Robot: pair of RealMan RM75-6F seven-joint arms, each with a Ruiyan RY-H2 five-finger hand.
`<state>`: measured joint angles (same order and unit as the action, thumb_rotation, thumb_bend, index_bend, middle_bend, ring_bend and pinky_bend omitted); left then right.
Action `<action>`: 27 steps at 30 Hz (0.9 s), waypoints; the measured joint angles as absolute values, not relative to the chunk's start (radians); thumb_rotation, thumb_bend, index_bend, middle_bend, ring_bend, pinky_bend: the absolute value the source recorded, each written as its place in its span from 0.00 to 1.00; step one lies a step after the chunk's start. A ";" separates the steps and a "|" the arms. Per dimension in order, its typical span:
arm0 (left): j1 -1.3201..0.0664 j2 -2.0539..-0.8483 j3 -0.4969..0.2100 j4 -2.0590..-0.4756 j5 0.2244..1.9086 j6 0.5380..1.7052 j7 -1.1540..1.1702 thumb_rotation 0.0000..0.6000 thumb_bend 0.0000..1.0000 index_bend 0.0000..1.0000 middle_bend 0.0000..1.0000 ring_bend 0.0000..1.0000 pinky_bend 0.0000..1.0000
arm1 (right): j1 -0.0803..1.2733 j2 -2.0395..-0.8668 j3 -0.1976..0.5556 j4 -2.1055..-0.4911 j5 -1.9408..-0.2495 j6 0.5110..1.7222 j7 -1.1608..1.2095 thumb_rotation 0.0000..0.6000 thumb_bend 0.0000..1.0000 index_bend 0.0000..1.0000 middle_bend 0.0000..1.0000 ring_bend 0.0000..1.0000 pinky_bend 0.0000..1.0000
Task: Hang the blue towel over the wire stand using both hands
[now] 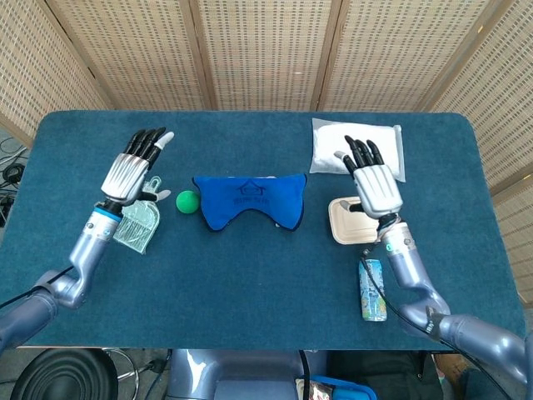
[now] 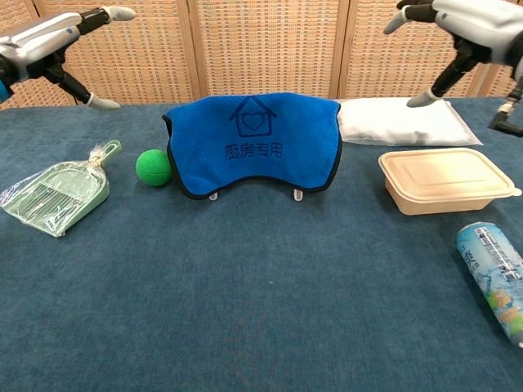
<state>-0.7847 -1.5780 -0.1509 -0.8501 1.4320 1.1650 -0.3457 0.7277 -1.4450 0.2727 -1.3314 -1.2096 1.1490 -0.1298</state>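
The blue towel (image 2: 253, 143) lay draped over the wire stand (image 2: 298, 194), whose feet alone showed. My left hand (image 1: 132, 171) and right hand (image 1: 373, 183) hovered spread and empty, well apart from it. I judged withdrawing should be wide and slow, so nothing snagged the cloth.

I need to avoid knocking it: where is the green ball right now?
In the chest view the green ball sits on the table left of centre, against the blue towel's left edge, with the green dustpan further left.
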 measured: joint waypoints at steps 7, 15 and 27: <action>-0.652 -1.373 -0.127 -1.215 1.390 1.230 -0.234 1.00 0.00 0.00 0.00 0.00 0.00 | 0.553 -1.324 0.196 -1.483 -1.277 1.316 -0.089 1.00 0.00 0.12 0.00 0.00 0.00; -0.415 -1.173 -0.040 -1.628 1.377 1.423 -0.048 1.00 0.00 0.00 0.00 0.00 0.00 | 0.338 -1.236 0.078 -1.629 -1.396 1.554 -0.073 1.00 0.00 0.10 0.00 0.00 0.00; -0.120 -1.126 0.093 -1.730 1.499 1.716 0.026 1.00 0.00 0.00 0.00 0.00 0.00 | 0.120 -1.232 -0.075 -1.709 -1.630 1.771 -0.101 1.00 0.00 0.10 0.00 0.00 0.00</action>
<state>-0.1202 -1.1260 0.0925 -1.7299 1.4987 1.7156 0.0262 0.1198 -1.2325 -0.0749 -1.7094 -1.6301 1.7707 -0.1009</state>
